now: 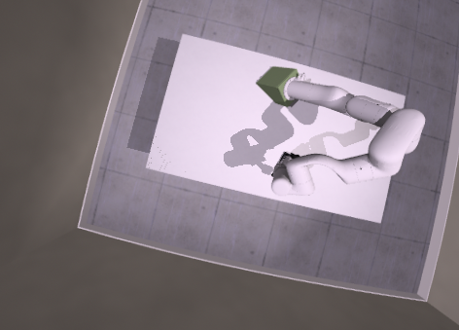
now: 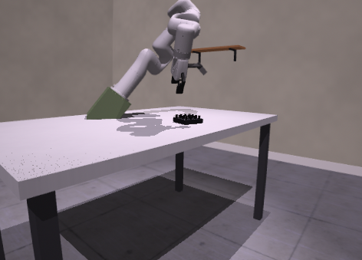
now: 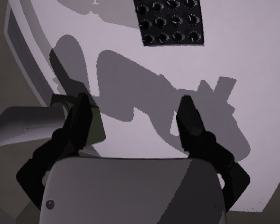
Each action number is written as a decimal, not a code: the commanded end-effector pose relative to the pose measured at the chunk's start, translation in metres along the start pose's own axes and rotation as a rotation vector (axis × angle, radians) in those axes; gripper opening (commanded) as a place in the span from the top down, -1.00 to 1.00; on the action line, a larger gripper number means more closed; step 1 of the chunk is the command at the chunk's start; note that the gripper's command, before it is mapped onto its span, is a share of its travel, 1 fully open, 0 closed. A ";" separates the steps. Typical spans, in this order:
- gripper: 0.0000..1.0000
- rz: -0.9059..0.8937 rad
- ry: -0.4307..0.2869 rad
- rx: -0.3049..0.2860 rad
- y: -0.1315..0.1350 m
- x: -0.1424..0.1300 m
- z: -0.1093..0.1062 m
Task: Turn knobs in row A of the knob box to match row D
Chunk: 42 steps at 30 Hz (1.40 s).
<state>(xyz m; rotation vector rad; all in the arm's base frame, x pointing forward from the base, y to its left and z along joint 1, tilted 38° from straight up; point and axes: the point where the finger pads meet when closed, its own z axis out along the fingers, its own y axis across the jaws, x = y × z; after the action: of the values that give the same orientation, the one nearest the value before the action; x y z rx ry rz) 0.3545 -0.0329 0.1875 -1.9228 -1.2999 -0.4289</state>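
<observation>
One white table is supporting one xArm 7, arching from its green pedestal and pointing its gripper downward. In the wrist view, the knob box is lying toward one o'clock, showing twelve knobs in frame; two black fingers are standing wide apart.

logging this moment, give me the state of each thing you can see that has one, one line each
gripper: open, holding nothing, above the table
knob box: on the table, not between the fingers
knobs: upright on the box, settings too small to tell
arm: bent, reaching over the table
table: standing on its legs
</observation>
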 end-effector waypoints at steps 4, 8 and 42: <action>-1.00 0.007 -0.001 -0.011 0.001 0.000 -0.002; -1.00 0.073 0.000 -0.041 0.005 0.008 0.006; -1.00 0.274 0.016 -0.129 0.015 0.029 0.029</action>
<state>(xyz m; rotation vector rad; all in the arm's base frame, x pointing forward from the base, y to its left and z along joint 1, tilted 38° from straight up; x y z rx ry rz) 0.3732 -0.0016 0.1814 -2.1290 -1.0485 -0.3972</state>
